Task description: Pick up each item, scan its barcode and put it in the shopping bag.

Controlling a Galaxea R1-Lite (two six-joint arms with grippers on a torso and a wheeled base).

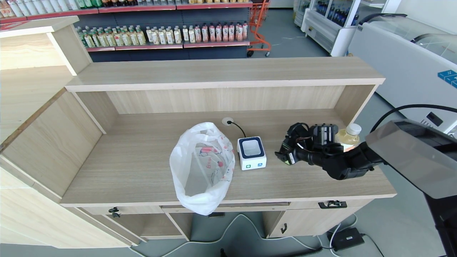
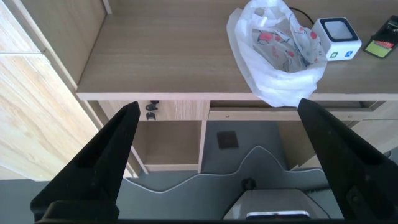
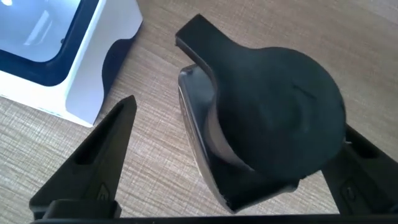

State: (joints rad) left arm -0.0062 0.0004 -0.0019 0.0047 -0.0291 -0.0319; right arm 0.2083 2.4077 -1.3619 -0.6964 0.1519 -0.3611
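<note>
A white plastic shopping bag (image 1: 201, 167) (image 2: 280, 53) stands open at the counter's front edge. Right of it sits the white barcode scanner (image 1: 251, 152) (image 2: 336, 37) (image 3: 56, 50) with its dark window facing up. My right gripper (image 1: 284, 154) (image 3: 239, 121) is low over the counter just right of the scanner, open, its fingers (image 3: 93, 168) straddling a dark round-topped item (image 3: 273, 130) (image 2: 379, 45) that lies on the wood. A pale yellow bottle (image 1: 349, 136) with a white cap stands behind the right arm. My left gripper (image 2: 217, 155) is open, well above the counter top and in front of its front edge, holding nothing.
The counter (image 1: 142, 157) has a raised back wall and a shelf (image 1: 221, 73) over it, plus side walls. A black cable (image 1: 237, 126) runs from the scanner to a hole in the top. Bare wood lies left of the bag.
</note>
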